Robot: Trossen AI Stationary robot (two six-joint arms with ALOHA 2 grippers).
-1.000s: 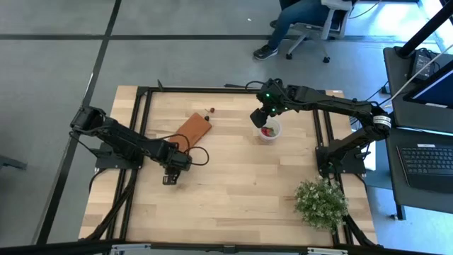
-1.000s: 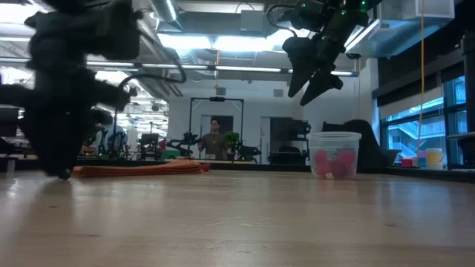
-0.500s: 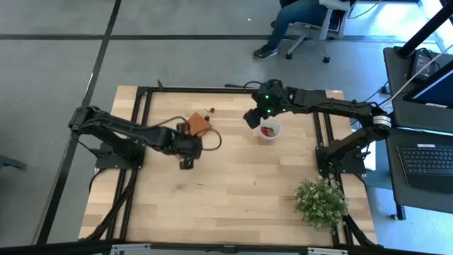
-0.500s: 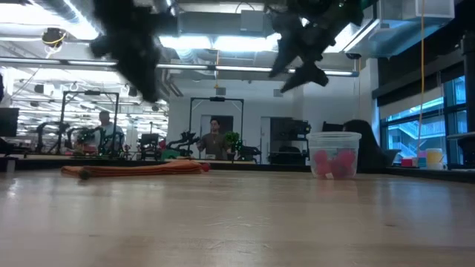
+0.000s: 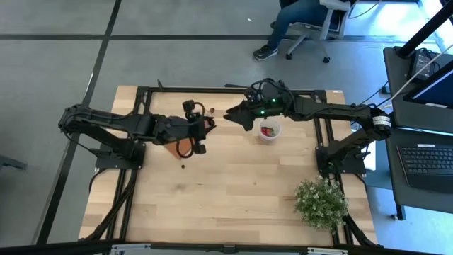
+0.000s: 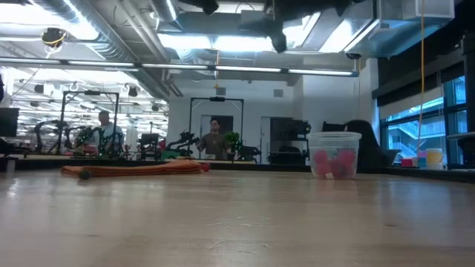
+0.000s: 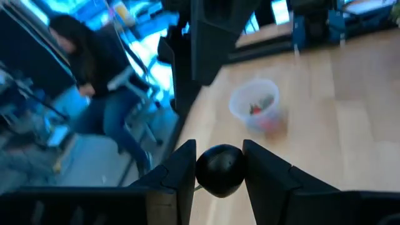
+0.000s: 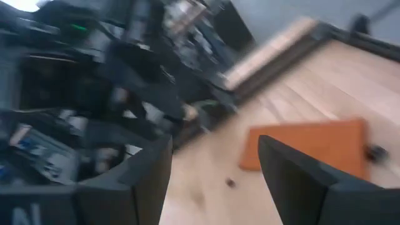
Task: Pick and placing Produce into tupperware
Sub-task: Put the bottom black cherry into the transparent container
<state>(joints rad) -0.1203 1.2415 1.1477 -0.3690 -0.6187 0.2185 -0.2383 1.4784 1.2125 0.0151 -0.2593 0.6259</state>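
Note:
My left gripper (image 5: pixel 204 129) hangs high over the orange-brown block (image 5: pixel 182 142), shut on a dark purple-black berry (image 7: pixel 219 171). It points nearly level toward the tupperware (image 5: pixel 269 131), a small translucent cup with red berries inside that stands on its base (image 6: pixel 334 154). My right gripper (image 5: pixel 231 115) stands open and holds nothing, high up just left of the cup and pointing toward the block (image 8: pixel 306 147). A loose dark berry (image 5: pixel 185 167) lies on the wood near the block. A red berry (image 5: pixel 211 110) lies by the block's far end. My left gripper pinches the round dark berry by its two sides (image 7: pixel 201 170) between its two fingers (image 7: pixel 180 172). The fingers reach out nearly level from the table's left, slanting a little down. The berry is lifted clear of the table.
A bushy green plant (image 5: pixel 322 202) stands at the near right corner. A black metal frame (image 5: pixel 145 95) runs along the table's edges. A person sits on a chair (image 5: pixel 301 21) beyond the far edge. Bare wood lies between the block and the plant.
My left gripper has risen from the table near the block's near end. It has gone toward the far edge and the right, tipping from pointing down to nearly level. My right gripper has moved left away from above the cup and tipped up to nearly level.

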